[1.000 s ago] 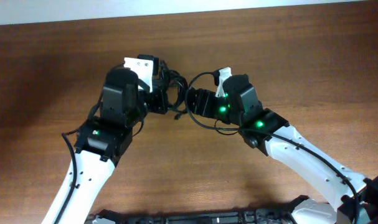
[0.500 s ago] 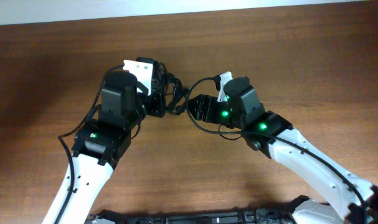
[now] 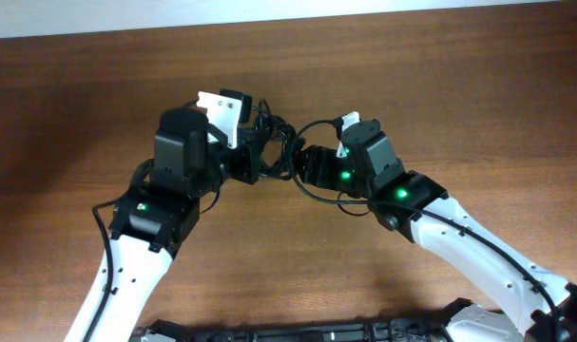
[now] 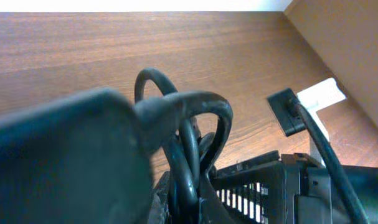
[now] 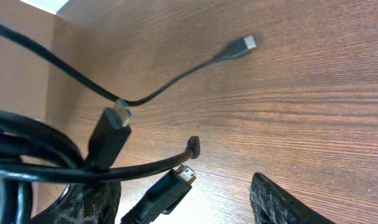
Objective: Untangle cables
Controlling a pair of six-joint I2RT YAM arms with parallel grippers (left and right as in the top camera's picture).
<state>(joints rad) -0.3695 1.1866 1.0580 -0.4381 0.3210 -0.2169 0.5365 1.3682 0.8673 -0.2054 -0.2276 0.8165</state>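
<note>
The cables (image 3: 277,142) form a small black tangle held above the wooden table between my two grippers. My left gripper (image 3: 248,160) is shut on a loop of the bundle; in the left wrist view (image 4: 190,208) the thick black loops (image 4: 187,121) rise from its jaws. My right gripper (image 3: 305,167) is open just right of the tangle. In the right wrist view (image 5: 185,204) its fingers (image 5: 282,202) stand wide apart. Strands drape over its left finger and a silver-tipped plug (image 5: 176,179) hangs between the jaws. A loose strand ends in a small plug (image 5: 246,43).
The wooden table (image 3: 440,85) spreads around both arms. A thicker black wire (image 3: 317,195) loops under the right wrist. A black frame (image 3: 298,332) runs along the table's near edge. The right gripper's slotted body (image 4: 263,186) sits close beside the left one.
My left gripper has shifted a little right and back with the bundle. My right gripper has drawn slightly right, staying open beside the tangle.
</note>
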